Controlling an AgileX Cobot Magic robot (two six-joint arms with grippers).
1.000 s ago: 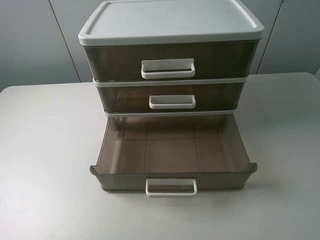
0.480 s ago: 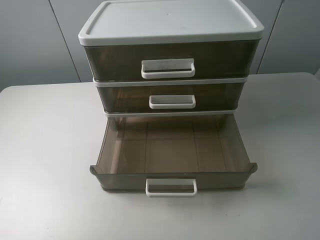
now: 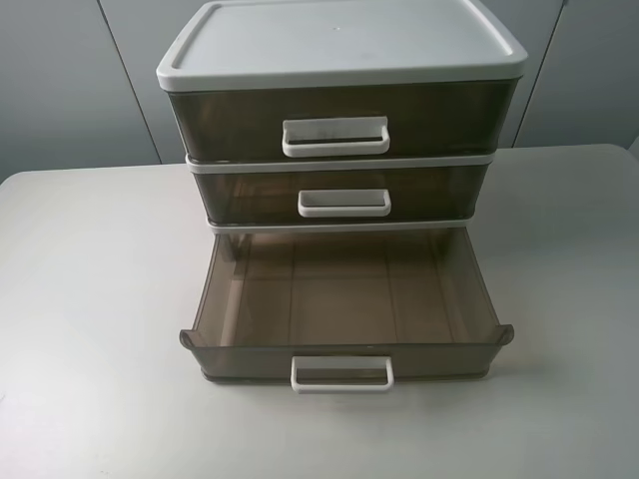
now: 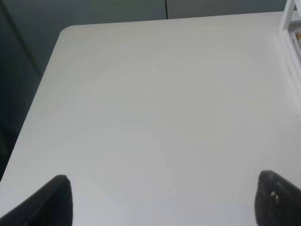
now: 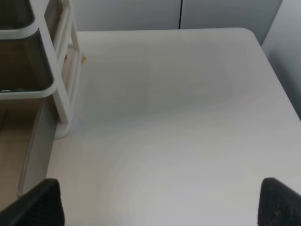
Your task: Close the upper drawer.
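Observation:
The upper drawer (image 3: 339, 118) is the top, tallest brown drawer of the white-framed cabinet (image 3: 339, 45), with a wide scuffed white handle (image 3: 335, 137). Its front sits flush with the frame and looks shut. The middle drawer (image 3: 344, 193) is also in. The lowest drawer (image 3: 344, 299) is pulled far out and empty. Neither gripper shows in the exterior high view. My left gripper (image 4: 164, 202) is open over bare table, left of the cabinet. My right gripper (image 5: 160, 202) is open over bare table, right of the cabinet (image 5: 63, 70).
The cabinet stands at the back middle of a white table (image 3: 90, 329). A corner of its white frame (image 4: 292, 28) shows in the left wrist view. The table's edges and grey wall panels (image 3: 70, 80) lie behind and beside.

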